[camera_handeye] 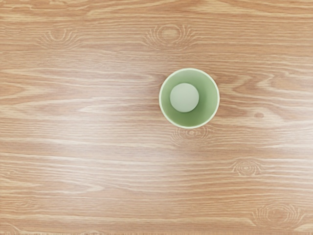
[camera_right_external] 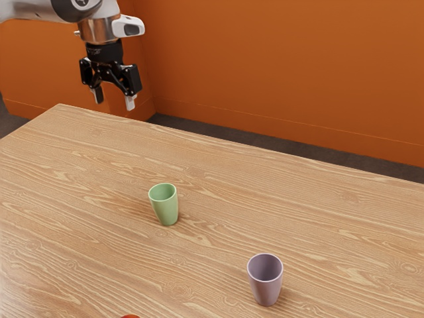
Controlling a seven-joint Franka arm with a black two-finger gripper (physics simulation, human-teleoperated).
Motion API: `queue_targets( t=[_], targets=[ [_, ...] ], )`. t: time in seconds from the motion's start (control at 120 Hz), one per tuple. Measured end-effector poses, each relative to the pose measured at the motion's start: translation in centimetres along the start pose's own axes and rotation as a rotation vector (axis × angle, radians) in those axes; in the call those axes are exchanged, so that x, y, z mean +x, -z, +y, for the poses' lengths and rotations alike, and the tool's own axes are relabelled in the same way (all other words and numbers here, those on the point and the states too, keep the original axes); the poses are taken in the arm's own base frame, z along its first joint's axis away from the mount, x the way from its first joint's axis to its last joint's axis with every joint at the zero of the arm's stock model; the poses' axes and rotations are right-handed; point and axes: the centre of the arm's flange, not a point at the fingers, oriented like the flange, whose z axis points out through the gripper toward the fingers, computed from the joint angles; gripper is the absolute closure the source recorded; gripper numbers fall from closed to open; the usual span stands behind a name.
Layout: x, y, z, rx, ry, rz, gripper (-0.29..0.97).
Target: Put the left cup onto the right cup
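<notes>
A green cup [camera_right_external: 163,203] stands upright near the middle of the wooden table [camera_right_external: 79,172]. To the exterior view's right and nearer the front edge stands a purple cup [camera_right_external: 265,278], also upright. My gripper [camera_right_external: 114,100] hangs high above the green cup, open, with nothing between its fingers. From the hand's camera I look straight down into the green cup [camera_handeye: 189,98], which is empty.
An orange wall [camera_right_external: 285,66] runs behind the table, with a dark floor strip [camera_right_external: 278,142] at its foot. A small red thing [camera_right_external: 130,317] peeks in at the front edge of the table.
</notes>
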Motion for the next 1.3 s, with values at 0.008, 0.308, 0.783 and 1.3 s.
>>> queue_targets(
  t=[0.008,0.308,0.783,1.3],
  targets=[
    [0.0,0.0,0.0,0.0,0.0,0.0,0.0],
    [5.6,-2.5,-3.5,0.021,0.063,-0.005,0.0],
    [12.8,-18.1,-6.3,0.01,0.1,-0.107,0.0],
    [10.9,-23.8,-2.1,-0.015,0.05,-0.087,0.0]
  ],
)
